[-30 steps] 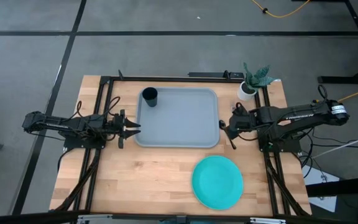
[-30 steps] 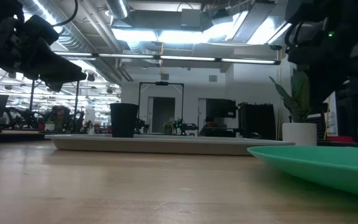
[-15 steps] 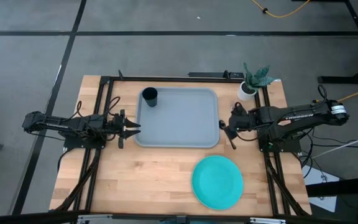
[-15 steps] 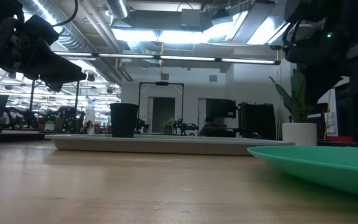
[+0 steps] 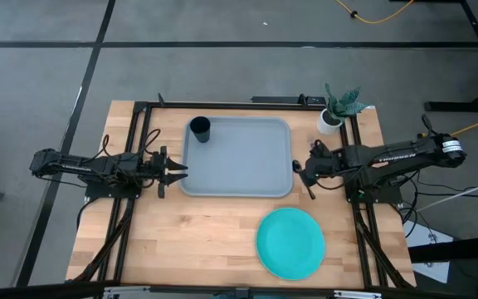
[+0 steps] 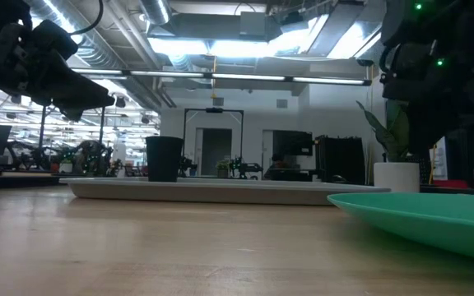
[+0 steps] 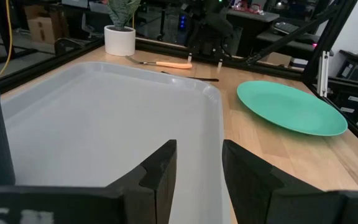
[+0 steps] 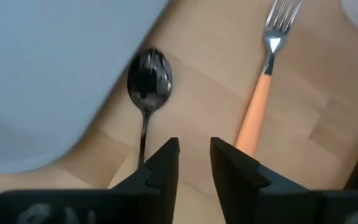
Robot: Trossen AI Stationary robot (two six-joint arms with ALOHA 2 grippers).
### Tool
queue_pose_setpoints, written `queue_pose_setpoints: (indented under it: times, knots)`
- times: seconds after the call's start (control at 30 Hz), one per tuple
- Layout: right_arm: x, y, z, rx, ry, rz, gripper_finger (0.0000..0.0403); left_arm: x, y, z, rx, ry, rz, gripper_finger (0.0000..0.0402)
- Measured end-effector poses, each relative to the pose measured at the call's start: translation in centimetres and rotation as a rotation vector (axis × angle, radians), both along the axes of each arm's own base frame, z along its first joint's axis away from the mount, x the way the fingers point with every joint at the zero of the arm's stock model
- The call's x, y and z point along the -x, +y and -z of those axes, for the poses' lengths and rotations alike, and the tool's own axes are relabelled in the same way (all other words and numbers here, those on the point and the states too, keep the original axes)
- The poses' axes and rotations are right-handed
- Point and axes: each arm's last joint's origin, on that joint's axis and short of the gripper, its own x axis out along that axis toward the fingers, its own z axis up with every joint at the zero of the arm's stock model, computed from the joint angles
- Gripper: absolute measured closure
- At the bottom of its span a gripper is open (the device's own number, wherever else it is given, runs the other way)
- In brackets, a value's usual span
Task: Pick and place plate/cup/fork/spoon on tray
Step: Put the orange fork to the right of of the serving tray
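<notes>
- Cup (image 5: pixel 199 129) already standing in far-left corner of tray (image 5: pixel 247 178); plate (image 5: pixel 290 242) on bare counter (image 5: pixel 181 241) near front, well apart from tray.
- Spoon (image 8: pixel 148 87) and fork (image 8: pixel 260 99) lying on counter just beside tray's right rim, under right arm; both off tray.
- Right tool (image 8: pixel 193 163) nudged slightly toward tray edge versus a second ago, otherwise almost no scene change; fingers slightly spread, pinching nothing, hovering over gap between spoon and fork handles.
- Left tool (image 7: pixel 197 165) parked at tray's left rim, unmoved, fingers a little apart, empty.
- Meaning, as a judgement: one of four items placed; right arm likely lining up on a utensil, spoon handle closest, grasp not yet begun.
- Thin handles flat on wood, likely tricky pinch.
</notes>
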Motion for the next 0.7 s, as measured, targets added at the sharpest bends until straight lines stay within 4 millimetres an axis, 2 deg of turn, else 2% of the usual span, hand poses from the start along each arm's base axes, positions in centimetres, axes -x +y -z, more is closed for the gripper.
queue_pose_setpoints:
  times: [0.37, 0.7]
  knots:
    - [-0.52, 0.13, 0.08, -0.025, -0.033, -0.079, 0.0255, 0.00, 0.00, 0.00, 0.000, 0.000, 0.000, 0.0280]
    - [-0.39, 0.13, 0.12, -0.026, -0.016, -0.084, 0.0251, 0.00, 0.00, 0.00, 0.000, 0.000, 0.000, 0.0280]
